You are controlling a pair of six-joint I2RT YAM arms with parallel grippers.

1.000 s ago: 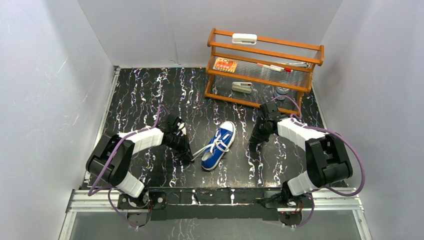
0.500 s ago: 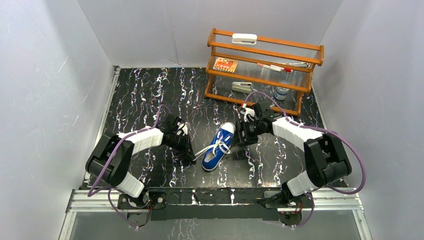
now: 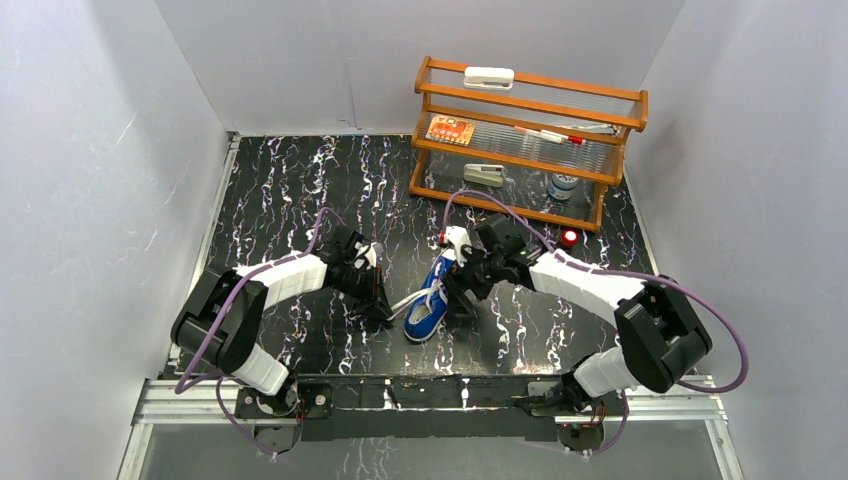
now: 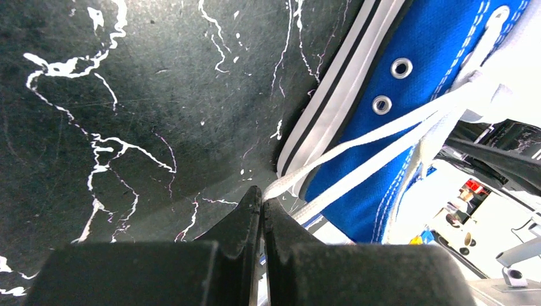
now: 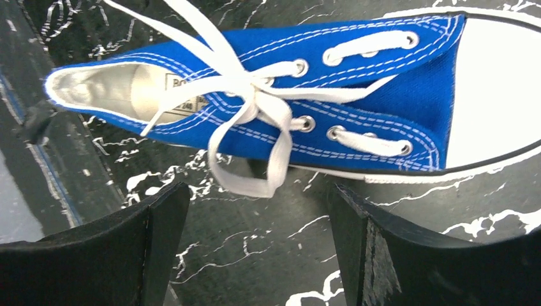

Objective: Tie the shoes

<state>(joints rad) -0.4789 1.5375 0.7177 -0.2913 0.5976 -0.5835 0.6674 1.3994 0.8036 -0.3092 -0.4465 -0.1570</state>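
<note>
One lace [image 4: 357,143] seems pinched in left hand [image 4: 261,199]; right hand [image 5: 255,199] gapes empty over sneaker [image 5: 383,70].

The left arm [image 3: 285,278], toward seven o'clock overhead, and the right arm [image 3: 578,281], toward four, pair smooth white shells with blocky black joints. A purple cable [image 3: 741,352] loops along each. The fingers [image 5: 159,245] are matte black wedges, possibly rubber-faced; the close view is too dim to tell.

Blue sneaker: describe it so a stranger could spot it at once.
On the black white-veined table, come forward from the wooden shelf rack. The small blue canvas sneaker lies mid-table, the only shoe, trailing long white laces.
</note>
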